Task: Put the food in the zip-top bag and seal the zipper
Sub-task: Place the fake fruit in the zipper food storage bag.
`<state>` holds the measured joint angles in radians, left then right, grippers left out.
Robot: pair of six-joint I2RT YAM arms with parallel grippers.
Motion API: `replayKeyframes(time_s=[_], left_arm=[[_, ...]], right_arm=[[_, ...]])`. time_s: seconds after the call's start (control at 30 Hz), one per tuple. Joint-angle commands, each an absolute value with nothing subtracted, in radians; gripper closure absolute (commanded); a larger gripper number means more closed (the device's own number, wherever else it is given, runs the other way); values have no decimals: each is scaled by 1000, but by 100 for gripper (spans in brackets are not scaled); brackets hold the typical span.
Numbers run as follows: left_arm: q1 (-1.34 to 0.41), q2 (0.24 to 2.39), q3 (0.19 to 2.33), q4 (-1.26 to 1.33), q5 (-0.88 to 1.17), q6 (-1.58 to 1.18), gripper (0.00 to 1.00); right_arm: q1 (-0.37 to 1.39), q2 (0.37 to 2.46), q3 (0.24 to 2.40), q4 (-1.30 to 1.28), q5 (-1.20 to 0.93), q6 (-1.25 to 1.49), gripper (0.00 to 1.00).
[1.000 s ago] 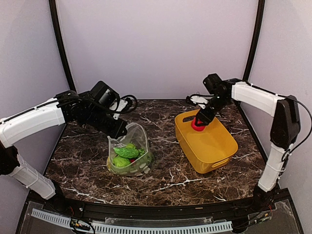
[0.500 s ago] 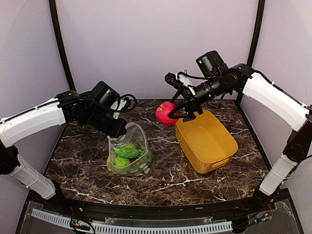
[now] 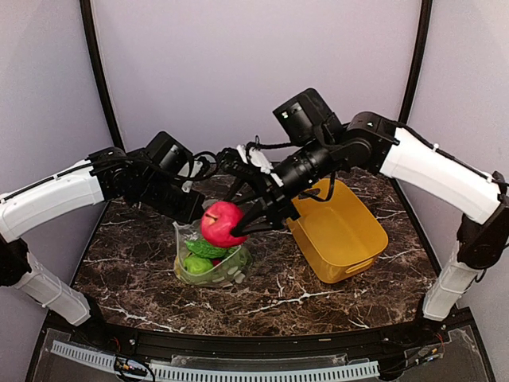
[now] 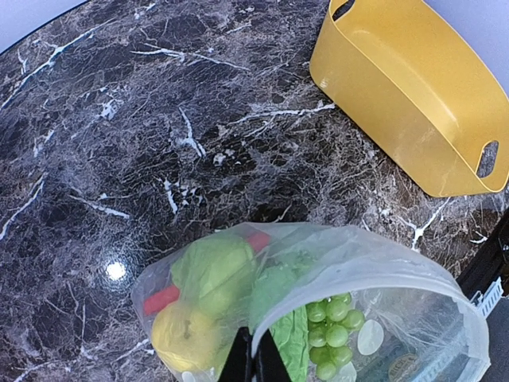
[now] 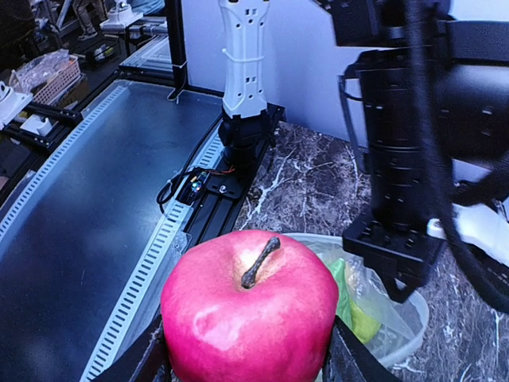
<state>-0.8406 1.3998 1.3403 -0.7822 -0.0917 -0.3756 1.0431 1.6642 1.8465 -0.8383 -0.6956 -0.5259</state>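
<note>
The left pincer (image 4: 253, 362) is nipped tight on the rim of the clear bag (image 3: 213, 263), its tips meeting on the plastic and holding the mouth open. Just beyond those tips, inside the bag, lie a yellow lemon (image 4: 187, 338), a green apple (image 4: 213, 270), a red piece (image 4: 161, 300) and green grapes (image 4: 332, 326). The top view shows a cucumber (image 3: 205, 248) in there too. The pale zipper strip (image 4: 374, 274) curves away from the tips around the open mouth, unsealed. The bag rests on the dark marbled surface (image 3: 262, 294).

To the right, the right pincer (image 3: 235, 226) grips a red apple (image 3: 221, 223) between its two fingers, stem up. The apple hangs over the bag's mouth, near the left pincer; whether it touches the rim cannot be told. Behind the right pincer, further right, a yellow basket (image 3: 362, 239) stands on the surface, well apart from the bag.
</note>
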Motion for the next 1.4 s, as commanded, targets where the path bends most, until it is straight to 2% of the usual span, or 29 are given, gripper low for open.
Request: replayKeyframes(time_s=[0.0,0.2,0.4,0.57,0.63,0.7,0.73,0.9,1.07,1.37], left_arm=[[-843,1359,1367,-813,-93,-385,99],[-843,1340,1366,-808,-70,-392,99],[-844,1300,1343,-799,-70,-391,99],[-844,1285,1323,-794,-69,-388,99],[-843,1281,1321,-795,-70,-387,99],[-844,1280,1320,-795,-73,-384,99],[-844,1279,1319,-795,-73,-384,99],[-843,1279,1307,-785,-75,-383,99],[-843,1284,1302,-782,-75,-385,99],[-843,1286,1310,-796,-75,-384,99]], right_arm=[[1131,1742,1869,-807,-590,-581,50],[1178,1785,1829,-706,-385,-661,50],[1178,1826,1813,-675,-253,-663,45],[1179,1831,1799,-677,-166,-671,34],[1180,1846,1838,-741,-181,-670,28],[1185,1853,1873,-796,-218,-661,18],[1191,1850,1883,-814,-242,-661,18],[1247,1828,1866,-883,-301,-706,20],[1323,1847,1823,-877,-192,-750,26],[1333,1974,1905,-904,-95,-715,41]])
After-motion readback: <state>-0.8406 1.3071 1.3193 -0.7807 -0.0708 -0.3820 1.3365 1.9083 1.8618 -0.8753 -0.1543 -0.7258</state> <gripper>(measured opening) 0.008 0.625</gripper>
